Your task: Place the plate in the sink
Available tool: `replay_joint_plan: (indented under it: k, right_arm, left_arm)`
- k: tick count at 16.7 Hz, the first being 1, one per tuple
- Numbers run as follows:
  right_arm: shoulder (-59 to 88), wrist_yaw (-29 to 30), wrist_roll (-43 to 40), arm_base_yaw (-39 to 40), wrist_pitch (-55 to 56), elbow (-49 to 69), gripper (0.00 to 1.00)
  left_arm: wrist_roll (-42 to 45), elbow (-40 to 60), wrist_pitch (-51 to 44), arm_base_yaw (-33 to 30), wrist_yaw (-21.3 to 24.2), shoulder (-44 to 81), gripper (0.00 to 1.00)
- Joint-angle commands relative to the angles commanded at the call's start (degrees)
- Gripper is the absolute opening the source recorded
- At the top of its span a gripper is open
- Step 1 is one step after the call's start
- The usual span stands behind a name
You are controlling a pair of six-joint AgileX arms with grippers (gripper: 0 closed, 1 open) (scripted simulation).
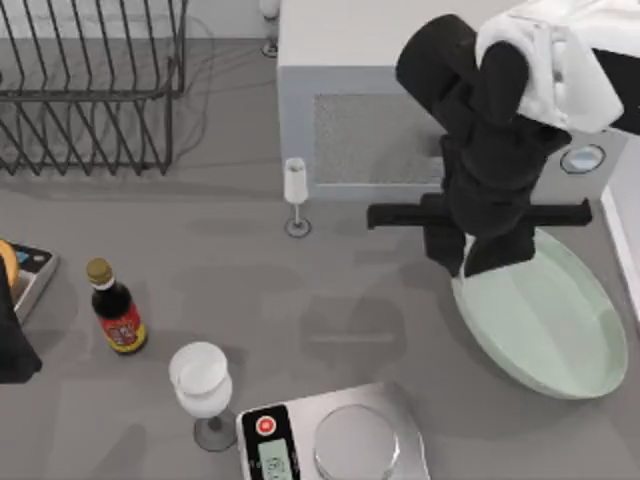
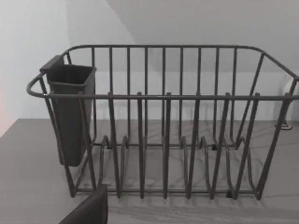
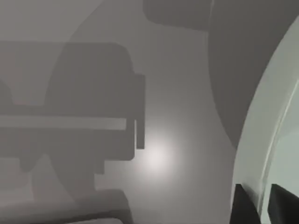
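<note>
The pale mint-green plate [image 1: 550, 325] is held tilted over the right of the counter, in front of the microwave, with a dark shadow under its near-left edge. My right gripper [image 1: 478, 266] reaches down from above onto the plate's left rim. In the right wrist view its two dark fingertips [image 3: 243, 205] straddle the plate [image 3: 275, 107] rim, shut on it. A narrow whitish rim of the sink [image 1: 622, 240] runs along the right edge of the counter, just right of the plate. My left arm [image 1: 12, 345] is parked at the far left edge.
A grey microwave [image 1: 380, 100] stands behind the plate. The wire dish rack [image 1: 90, 90] fills the back left, also seen as the rack [image 2: 163, 126] with a dark cup. A sauce bottle [image 1: 115, 305], wine glass [image 1: 200, 385], small glass [image 1: 296, 195] and kitchen scale [image 1: 335, 440] stand on the counter.
</note>
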Motion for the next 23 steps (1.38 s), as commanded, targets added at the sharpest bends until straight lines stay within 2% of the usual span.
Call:
replay_joint_plan:
  k: [5, 9, 17, 20, 23]
  right_arm:
    - [-0.27, 0.17, -0.22, -1.24, -24.40, 24.16, 0.00]
    - [-1.28, 0.28, -0.60, -2.30, -34.88, 34.74, 0.00]
    - [-1.93, 0.09, -0.37, -2.94, -36.46, 37.13, 0.00]
    - [-1.15, -0.91, 0.32, -8.47, -36.14, 42.67, 0.00]
    - [4.87, -2.10, -2.72, -18.34, -35.38, 53.42, 0.00]
  left_arm:
    - [0.00, 0.00, 0.00, 0.00, 0.00, 0.00, 1.00]
    - [0.00, 0.00, 0.00, 0.00, 0.00, 0.00, 1.00]
    - [0.00, 0.00, 0.00, 0.00, 0.00, 0.00, 1.00]
    - [0.00, 0.00, 0.00, 0.00, 0.00, 0.00, 1.00]
    - [0.00, 0.00, 0.00, 0.00, 0.00, 0.00, 1.00]
